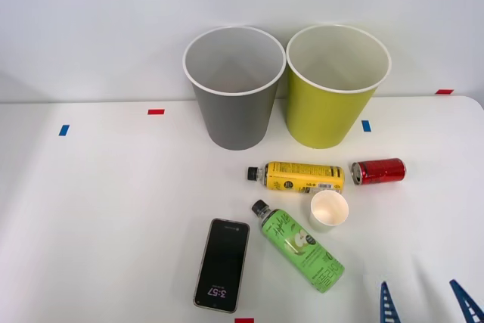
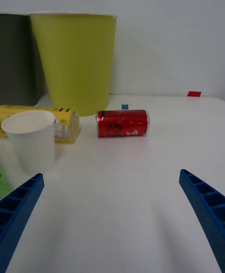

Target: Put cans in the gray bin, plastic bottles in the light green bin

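Red metal drink can (image 1: 378, 171) lies on its side on the white table (image 1: 98, 209), silver top toward the robot's left, just in front of the light green bin and slightly to its right. In the wrist view the same red can (image 2: 123, 123) lies ahead of the fingers, well apart from them, with the base of the bin behind it.

Gray tapered round bin with white rim (image 1: 234, 88) and yellow-green tapered round bin with white rim (image 1: 334, 87) stand upright side by side at the far edge of the table, gray one on the robot's left, rims close or touching; cannot tell which.

Yellow-labelled plastic bottle with black cap (image 1: 296, 176) lies on its side, cap to the left, between the bins and the white paper cup (image 1: 329, 210). Its base end is near the red can, not touching. Cup stands upright, open mouth up, just beside the yellow bottle.

Bright green plastic bottle with apple picture and black cap (image 1: 298, 246) lies on its side at a slant, cap pointing toward the bins, left of the cup. Black phone (image 1: 222, 265) lies flat, screen lit, left of the green bottle.

Right gripper (image 1: 429, 304): blue ribbed fingers spread wide, holding nothing, above the near right part of the table. Small red and blue tape marks on the table.
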